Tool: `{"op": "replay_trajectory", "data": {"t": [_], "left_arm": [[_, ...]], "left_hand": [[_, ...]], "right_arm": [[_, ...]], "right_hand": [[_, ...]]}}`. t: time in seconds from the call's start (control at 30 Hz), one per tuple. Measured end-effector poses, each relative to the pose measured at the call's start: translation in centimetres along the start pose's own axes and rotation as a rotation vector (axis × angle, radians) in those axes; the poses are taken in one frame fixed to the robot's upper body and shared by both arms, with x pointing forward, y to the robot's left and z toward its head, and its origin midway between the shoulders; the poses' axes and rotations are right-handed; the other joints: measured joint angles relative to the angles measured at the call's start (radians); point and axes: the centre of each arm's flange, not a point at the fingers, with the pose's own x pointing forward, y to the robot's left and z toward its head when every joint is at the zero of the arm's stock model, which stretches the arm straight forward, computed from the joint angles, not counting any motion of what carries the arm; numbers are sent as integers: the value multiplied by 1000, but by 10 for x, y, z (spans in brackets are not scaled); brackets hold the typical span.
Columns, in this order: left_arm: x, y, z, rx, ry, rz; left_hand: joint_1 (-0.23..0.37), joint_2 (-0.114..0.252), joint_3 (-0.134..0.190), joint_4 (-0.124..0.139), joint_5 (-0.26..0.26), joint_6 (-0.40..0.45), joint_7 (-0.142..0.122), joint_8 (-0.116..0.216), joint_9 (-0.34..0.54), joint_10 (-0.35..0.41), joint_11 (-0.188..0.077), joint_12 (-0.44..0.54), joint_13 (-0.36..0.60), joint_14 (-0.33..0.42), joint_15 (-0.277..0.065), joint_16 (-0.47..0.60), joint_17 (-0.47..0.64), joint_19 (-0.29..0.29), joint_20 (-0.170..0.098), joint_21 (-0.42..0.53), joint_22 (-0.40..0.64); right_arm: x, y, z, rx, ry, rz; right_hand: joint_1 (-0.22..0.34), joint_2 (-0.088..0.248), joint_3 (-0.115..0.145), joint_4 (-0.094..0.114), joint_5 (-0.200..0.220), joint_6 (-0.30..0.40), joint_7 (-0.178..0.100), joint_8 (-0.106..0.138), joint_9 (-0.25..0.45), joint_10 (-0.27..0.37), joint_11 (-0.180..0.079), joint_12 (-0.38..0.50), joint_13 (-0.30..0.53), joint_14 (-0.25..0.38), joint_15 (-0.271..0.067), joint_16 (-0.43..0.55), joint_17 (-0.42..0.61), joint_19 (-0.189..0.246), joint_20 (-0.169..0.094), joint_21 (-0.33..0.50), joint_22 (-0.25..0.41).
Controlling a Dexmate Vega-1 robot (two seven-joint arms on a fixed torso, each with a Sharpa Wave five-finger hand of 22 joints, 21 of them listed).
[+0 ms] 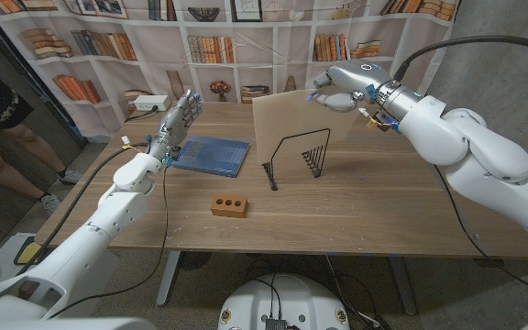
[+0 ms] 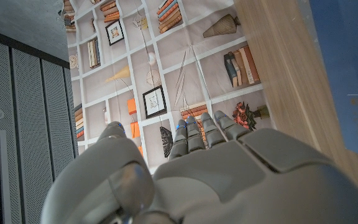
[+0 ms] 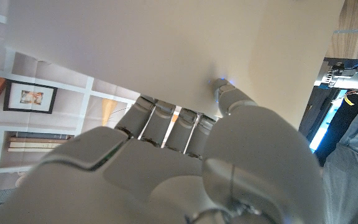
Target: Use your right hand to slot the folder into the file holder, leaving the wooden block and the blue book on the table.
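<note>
Right hand point(image 1: 335, 94) pinches the top corner of the flat beige card folder point(image 1: 290, 128), held upright with its lower edge down among the black wire file holder's point(image 1: 301, 151) loops; whether it is fully seated I cannot tell, so release remains. Nearest, the small brown wooden block with holes point(image 1: 229, 205) lies untouched. Farther left, the blue book point(image 1: 211, 154) lies beside the left hand point(image 1: 174, 124), empty, fingers extended.
</note>
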Motion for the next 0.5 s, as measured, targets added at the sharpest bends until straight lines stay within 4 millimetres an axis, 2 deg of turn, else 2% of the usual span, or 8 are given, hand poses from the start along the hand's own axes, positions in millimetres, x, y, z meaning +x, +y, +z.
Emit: {"op": "replay_trajectory", "data": {"t": [0.5], "left_arm": [[-8, -2, 1, 1, -1, 14]], "left_hand": [[0, 0, 0, 0, 0, 0, 0, 0, 0, 0, 0, 0, 0, 0, 0, 0, 0, 0, 0, 0, 0]], "right_arm": [[8, 10, -12, 28, 8, 53]], "right_hand": [[-11, -4, 4, -4, 5, 2, -1, -6, 1, 0, 0, 0, 1, -8, 3, 0, 5, 0, 0, 0, 0]]}}
